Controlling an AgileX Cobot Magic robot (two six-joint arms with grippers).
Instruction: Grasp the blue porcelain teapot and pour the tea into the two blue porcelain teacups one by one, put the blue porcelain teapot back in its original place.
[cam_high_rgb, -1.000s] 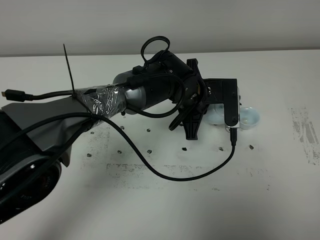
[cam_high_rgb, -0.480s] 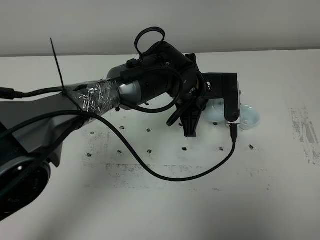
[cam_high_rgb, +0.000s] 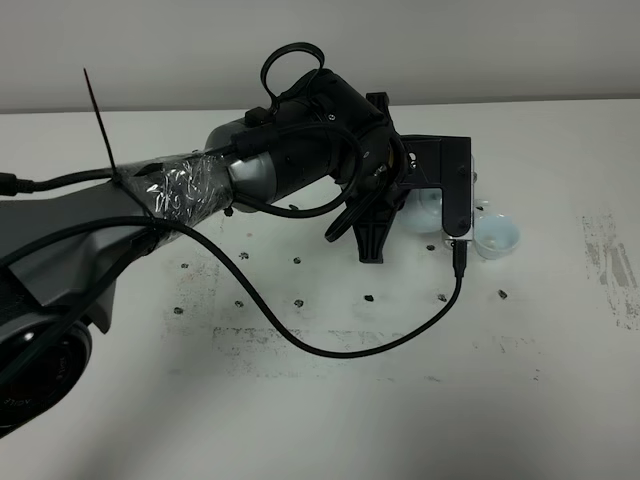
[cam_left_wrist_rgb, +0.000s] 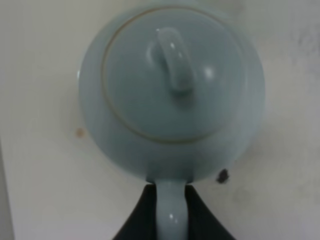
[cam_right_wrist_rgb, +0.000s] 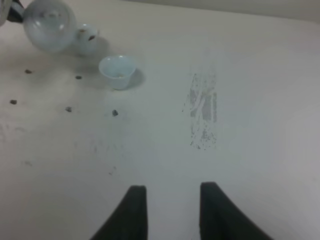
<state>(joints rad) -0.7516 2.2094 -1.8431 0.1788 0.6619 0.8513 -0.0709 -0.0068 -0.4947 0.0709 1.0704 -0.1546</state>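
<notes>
- Left gripper (cam_left_wrist_rgb: 170, 192) presses its two black fingers (cam_left_wrist_rgb: 141, 220) against either side of the loop handle (cam_left_wrist_rgb: 170, 216) of a round pale sky-blue glazed porcelain teapot (cam_left_wrist_rgb: 172, 90), seen from straight above.
- The teapot is upright with its domed lid (cam_left_wrist_rgb: 170, 75) seated. Its base is clear of the white table (cam_left_wrist_rgb: 35, 200).
- A small orange-brown drop (cam_left_wrist_rgb: 79, 132) marks the table just beside the pot's body.
- Right gripper (cam_right_wrist_rgb: 172, 197) hangs over the table, well apart from the pot, with its dark fingers parted and nothing between them.
- Beyond that gripper lies a grey scuffed patch (cam_right_wrist_rgb: 202, 107), then a small pale blue handleless porcelain teacup (cam_right_wrist_rgb: 117, 71) standing alone.
- Farthest from it, a second pale blue teacup (cam_right_wrist_rgb: 85, 42) stands just beside the teapot.
- From the high camera, the black left arm (cam_high_rgb: 290, 170) reaches across the middle and covers most of the pot.
</notes>
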